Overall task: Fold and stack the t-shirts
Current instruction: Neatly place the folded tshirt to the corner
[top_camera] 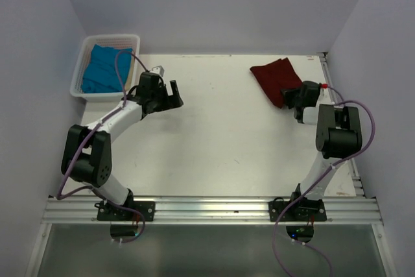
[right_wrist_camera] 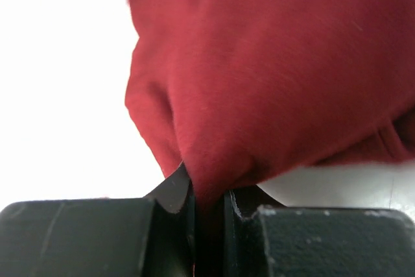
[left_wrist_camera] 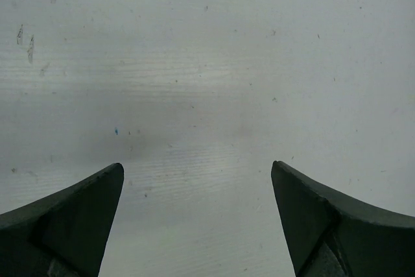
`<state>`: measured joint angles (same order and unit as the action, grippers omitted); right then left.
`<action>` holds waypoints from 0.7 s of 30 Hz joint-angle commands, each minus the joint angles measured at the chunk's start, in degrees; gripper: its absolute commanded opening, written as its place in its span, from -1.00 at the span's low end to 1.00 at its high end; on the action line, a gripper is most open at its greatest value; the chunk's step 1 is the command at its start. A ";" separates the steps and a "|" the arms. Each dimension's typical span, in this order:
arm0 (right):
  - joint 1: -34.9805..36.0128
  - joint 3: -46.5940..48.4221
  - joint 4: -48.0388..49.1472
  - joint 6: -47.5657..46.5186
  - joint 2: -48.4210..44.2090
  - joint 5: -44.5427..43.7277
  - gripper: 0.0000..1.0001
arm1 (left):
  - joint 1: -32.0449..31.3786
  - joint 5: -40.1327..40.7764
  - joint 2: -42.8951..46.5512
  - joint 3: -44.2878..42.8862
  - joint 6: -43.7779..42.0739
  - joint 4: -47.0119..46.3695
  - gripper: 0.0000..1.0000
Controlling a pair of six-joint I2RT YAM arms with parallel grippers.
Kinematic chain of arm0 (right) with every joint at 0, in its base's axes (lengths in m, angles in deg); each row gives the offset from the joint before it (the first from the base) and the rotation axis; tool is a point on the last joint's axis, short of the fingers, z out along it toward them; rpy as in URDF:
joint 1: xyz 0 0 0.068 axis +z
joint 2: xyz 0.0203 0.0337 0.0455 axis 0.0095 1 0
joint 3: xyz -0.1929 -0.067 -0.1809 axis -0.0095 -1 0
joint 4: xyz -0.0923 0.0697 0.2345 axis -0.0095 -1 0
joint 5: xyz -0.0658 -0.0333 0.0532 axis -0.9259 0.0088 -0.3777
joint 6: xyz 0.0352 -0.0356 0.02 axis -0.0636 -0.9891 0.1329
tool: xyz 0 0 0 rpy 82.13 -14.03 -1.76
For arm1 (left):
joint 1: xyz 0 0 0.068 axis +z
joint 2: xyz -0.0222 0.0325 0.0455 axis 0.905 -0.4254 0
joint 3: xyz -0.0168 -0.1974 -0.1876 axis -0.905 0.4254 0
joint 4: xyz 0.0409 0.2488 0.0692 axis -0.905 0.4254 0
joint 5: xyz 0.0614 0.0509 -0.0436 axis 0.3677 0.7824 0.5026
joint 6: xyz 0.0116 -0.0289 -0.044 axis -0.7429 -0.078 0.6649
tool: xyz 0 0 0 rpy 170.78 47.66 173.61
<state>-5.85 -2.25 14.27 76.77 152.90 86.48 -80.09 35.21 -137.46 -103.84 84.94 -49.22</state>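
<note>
White table [top_camera: 214, 141] between pale walls — far right, the right gripper [right_wrist_camera: 207, 192] pinches a fold of the maroon t-shirt [top_camera: 273, 76]; left gripper [left_wrist_camera: 198, 173] hangs spread wide; teal t-shirt [top_camera: 102, 71] lies in the far-left basket [top_camera: 111, 37].

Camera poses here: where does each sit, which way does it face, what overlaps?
Top external: above and behind the robot, looking down on table, left arm, right arm, basket holding teal t-shirt.
Left wrist: on left arm, facing bare table; open left gripper shows.
Right wrist: on right arm, facing maroon t-shirt; right gripper pinches it.
Shared: top and right wrist both see the maroon t-shirt.
</note>
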 commanded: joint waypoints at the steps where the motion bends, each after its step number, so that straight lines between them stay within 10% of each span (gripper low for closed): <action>1: -1.69 0.90 2.52 -1.91 -4.00 -6.05 -1.00 | 0.24 -0.58 1.48 2.10 -0.45 1.64 1.00; 12: -6.52 -4.19 -0.21 -4.90 -10.94 -17.03 -1.00 | 0.24 -2.17 6.57 7.12 -0.45 2.86 1.00; 21: -11.35 5.72 -3.98 -6.74 0.46 -11.42 -1.00 | 0.24 -1.90 7.81 6.59 -0.63 4.71 1.00</action>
<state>-15.88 -1.52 10.49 71.73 149.76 74.57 -80.09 34.08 -131.05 -96.76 84.92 -45.65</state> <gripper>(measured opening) 0.125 0.997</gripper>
